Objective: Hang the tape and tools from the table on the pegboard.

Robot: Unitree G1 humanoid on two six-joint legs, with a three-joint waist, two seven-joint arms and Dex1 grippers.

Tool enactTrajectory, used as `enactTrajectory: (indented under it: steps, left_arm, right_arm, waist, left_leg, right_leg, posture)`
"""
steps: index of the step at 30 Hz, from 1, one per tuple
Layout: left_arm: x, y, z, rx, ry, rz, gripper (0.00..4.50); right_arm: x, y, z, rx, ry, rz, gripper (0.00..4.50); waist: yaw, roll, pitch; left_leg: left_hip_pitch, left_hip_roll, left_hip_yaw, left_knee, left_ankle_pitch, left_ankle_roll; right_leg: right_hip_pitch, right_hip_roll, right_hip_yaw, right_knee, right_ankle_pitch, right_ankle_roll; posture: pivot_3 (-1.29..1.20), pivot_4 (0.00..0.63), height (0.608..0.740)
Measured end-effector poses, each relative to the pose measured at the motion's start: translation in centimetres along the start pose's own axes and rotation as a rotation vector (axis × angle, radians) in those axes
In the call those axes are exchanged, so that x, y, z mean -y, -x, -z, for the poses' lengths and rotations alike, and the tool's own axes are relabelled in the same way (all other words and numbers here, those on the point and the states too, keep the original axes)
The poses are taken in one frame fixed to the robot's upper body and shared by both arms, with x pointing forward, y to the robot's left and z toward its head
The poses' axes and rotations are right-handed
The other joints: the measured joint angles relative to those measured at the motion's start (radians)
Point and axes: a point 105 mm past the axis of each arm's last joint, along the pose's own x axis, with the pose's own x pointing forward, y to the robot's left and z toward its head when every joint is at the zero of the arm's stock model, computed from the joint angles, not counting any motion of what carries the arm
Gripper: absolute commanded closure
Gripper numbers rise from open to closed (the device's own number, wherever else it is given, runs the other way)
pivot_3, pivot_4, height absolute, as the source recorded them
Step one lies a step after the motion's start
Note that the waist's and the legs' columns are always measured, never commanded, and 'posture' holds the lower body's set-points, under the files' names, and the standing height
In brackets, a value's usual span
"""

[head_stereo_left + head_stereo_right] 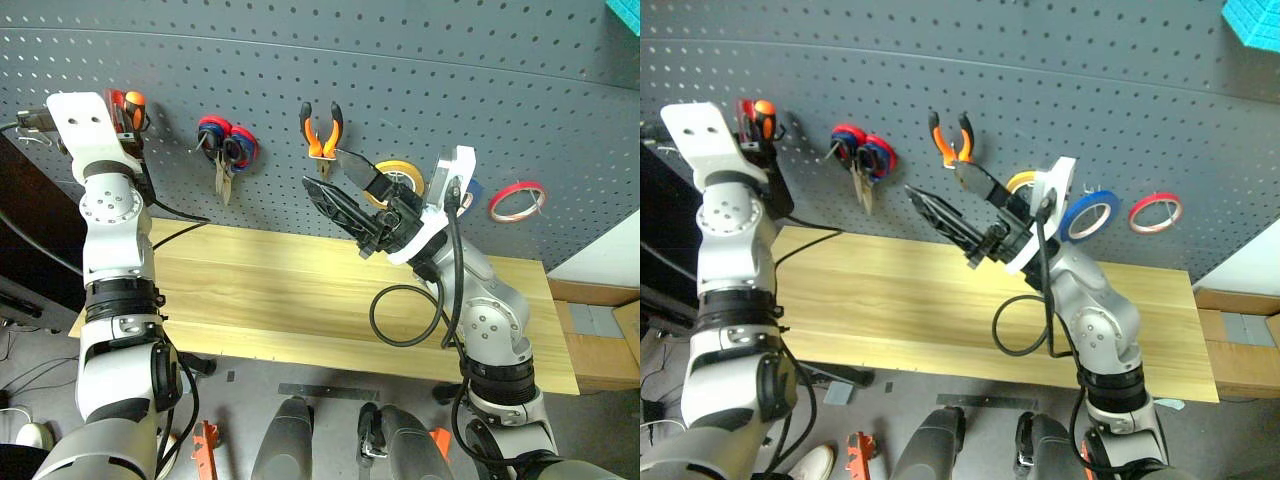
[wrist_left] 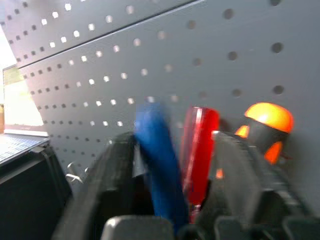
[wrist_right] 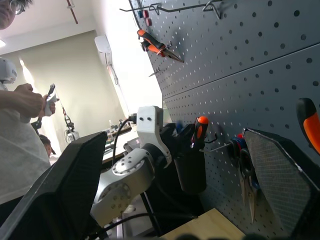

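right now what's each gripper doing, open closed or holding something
Left gripper: fingers apart around the blue screwdriver handle at the pegboard; grip cannot be told.
Right gripper: open, holding nothing.

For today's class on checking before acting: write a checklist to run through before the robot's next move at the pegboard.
1. Blue screwdriver between the left hand's fingers, in the black cup: ok.
2. Left hand fully let go: cannot tell.
3. Right hand open and empty: ok.
4. Pliers hanging on the pegboard: ok.
5. Blue tape hanging: ok.
6. Table free of tools: ok.
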Motion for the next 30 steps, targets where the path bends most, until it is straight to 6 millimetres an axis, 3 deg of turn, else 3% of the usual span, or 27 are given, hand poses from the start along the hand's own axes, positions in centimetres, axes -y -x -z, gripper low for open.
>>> enactTrajectory:
  steps: [2,9,13,19,24,30]
  left_arm:
    - [-0.2,0.0,0.0,-0.003,0.000,-0.012,0.04]
    - [0.1,0.0,-0.8,0.014,0.008,-0.012,0.04]
    - [0.2,0.5,-3.1,0.090,0.026,0.001,0.04]
    - [1.5,3.1,-6.0,0.150,0.059,0.064,0.04]
    - [4.4,5.7,-7.0,0.144,0.101,0.178,0.04]
    - [10.4,11.0,-3.4,-0.040,0.175,0.408,0.04]
  right_arm:
    - [0.0,0.0,0.0,0.001,0.005,0.001,0.00]
    - [0.1,0.1,0.0,-0.003,0.009,0.005,0.00]
    - [0.4,0.7,0.4,-0.029,0.022,0.015,0.00]
    - [0.0,2.0,0.1,-0.072,0.077,0.014,0.00]
    - [-0.1,2.8,-0.8,-0.069,0.128,0.054,0.00]
    - [2.2,5.6,0.2,-0.164,0.295,0.290,0.00]
  waist:
    - [0.001,0.000,0.000]
    - [0.001,0.000,0.000]
    - [-0.001,-0.001,0.000]
    - [-0.003,-0.001,-0.001]
    - [-0.002,-0.001,-0.010]
    - [-0.002,-0.002,-0.031]
  left_leg:
    - [0.000,0.000,0.000,0.000,0.001,0.000]
    - [0.001,0.000,0.000,0.000,0.002,0.000]
    - [0.000,0.000,0.001,0.000,0.002,0.000]
    - [0.001,0.000,0.001,0.000,0.002,-0.001]
    - [0.004,0.000,0.001,-0.001,0.004,-0.001]
    - [0.007,0.000,0.001,0.000,0.005,0.000]
  right_leg:
    - [0.000,0.000,0.000,0.000,0.000,0.000]
    - [0.000,0.000,0.000,0.000,0.000,-0.001]
    - [0.000,0.000,0.001,0.000,0.000,-0.001]
    - [0.001,0.000,0.001,0.000,0.000,-0.001]
    - [0.004,0.000,0.001,0.000,-0.001,0.001]
    - [0.007,0.001,0.002,0.000,0.000,0.003]
  posture:
    - [0.26,0.191,0.740]
    - [0.25,0.190,0.740]
    - [0.23,0.177,0.740]
    - [0.22,0.167,0.740]
    - [0.23,0.156,0.740]
    - [0.21,0.141,0.740]
